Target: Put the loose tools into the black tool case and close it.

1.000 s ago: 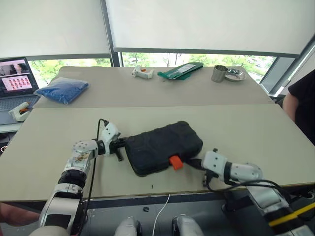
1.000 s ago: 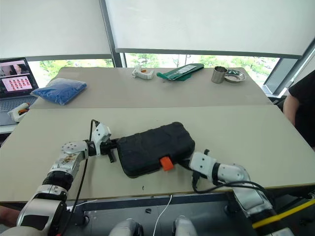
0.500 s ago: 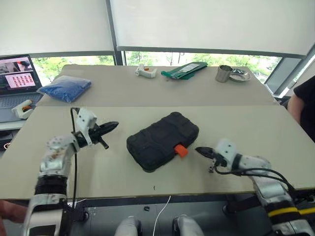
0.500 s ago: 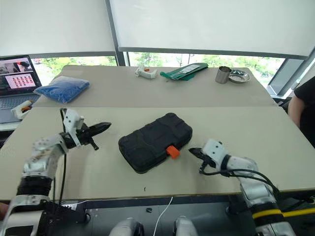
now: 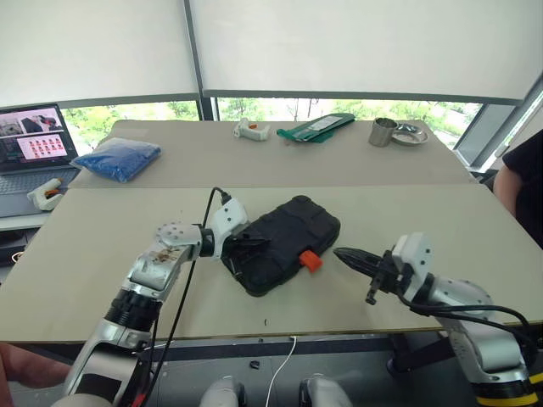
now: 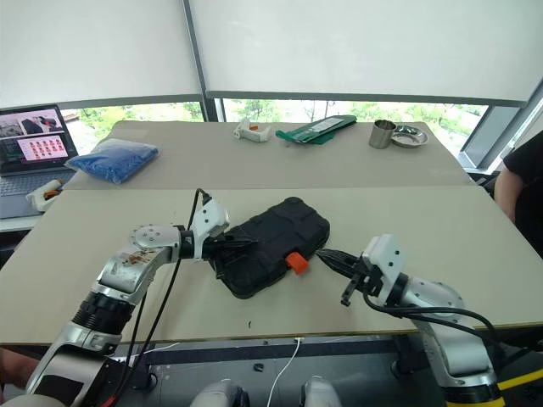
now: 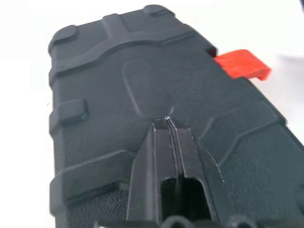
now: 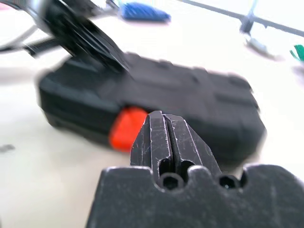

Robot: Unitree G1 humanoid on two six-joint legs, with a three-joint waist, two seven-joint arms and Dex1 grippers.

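The black tool case lies closed on the near table, its orange latch facing the front edge. My left gripper is shut, and its tips sit on or just above the lid's left end. In the left wrist view the shut fingertips rest against the ribbed lid. My right gripper is shut, empty and held level, pointing at the latch from the right, a short gap away. The loose tools are out of view.
On the far table lie a blue bag, a white-and-orange tool, a green packet, and a metal cup with a bowl. A laptop stands at the far left. A person is at the right edge.
My left gripper swung away to the left, then came back right onto the case's lid. My right gripper drew back from the case and rose, now pointing at the latch.
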